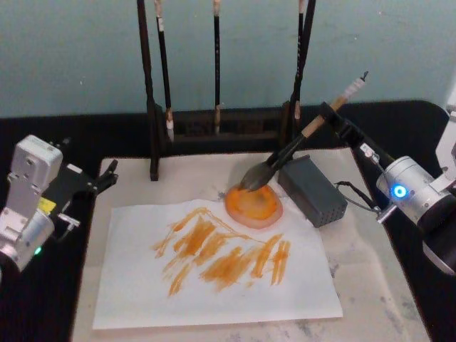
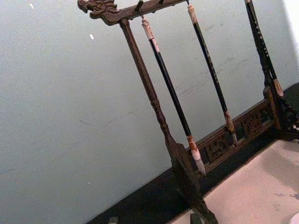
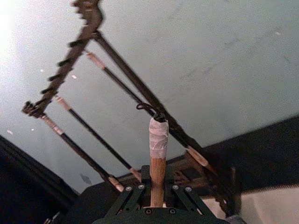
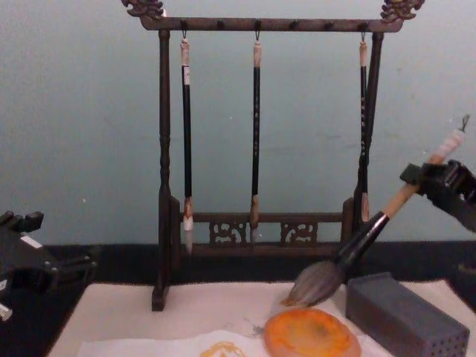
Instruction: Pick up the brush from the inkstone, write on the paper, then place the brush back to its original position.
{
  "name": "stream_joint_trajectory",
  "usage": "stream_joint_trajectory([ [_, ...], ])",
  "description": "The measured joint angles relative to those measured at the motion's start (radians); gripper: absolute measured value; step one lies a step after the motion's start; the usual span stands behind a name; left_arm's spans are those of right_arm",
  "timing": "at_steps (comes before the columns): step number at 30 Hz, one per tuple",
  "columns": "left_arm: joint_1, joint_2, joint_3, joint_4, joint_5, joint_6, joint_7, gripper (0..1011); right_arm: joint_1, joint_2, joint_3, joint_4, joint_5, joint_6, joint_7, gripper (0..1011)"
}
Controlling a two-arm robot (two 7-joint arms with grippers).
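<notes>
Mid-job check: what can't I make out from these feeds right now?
- Whether the brush bristles touch the inkstone: in the head view the bristle head covers the contact spot; in the chest view the tip sits right by the far rim, gap unclear.
- Most of the paper: chest view, cut off by the bottom edge.
- The brush's lower handle and bristles: right wrist view, hidden behind the right hand.

Right gripper [image 1: 329, 115] clamps brush [image 1: 299, 142] tilted over inkstone [image 1: 255, 210].
Bristles sit at the inkstone's far rim, handle leaning up to the right. Grey block [image 1: 313, 191] just beside the inkstone, right side. Paper [image 1: 142, 285] with orange strokes touches the inkstone's near-left edge. Left gripper [image 1: 108, 173] idle at left.
</notes>
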Motion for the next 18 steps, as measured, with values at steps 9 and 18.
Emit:
stream_joint_trajectory([
  [9, 0.000, 0.000, 0.000, 0.000, 0.000, 0.000, 0.000, 1001, 0.026, -0.005, 0.003, 0.065, 0.052, 0.019, -0.013, 155],
  [18, 0.000, 0.000, 0.000, 0.000, 0.000, 0.000, 0.000, 1001, 0.048, -0.001, -0.016, 0.110, 0.074, 0.024, -0.022, 155],
])
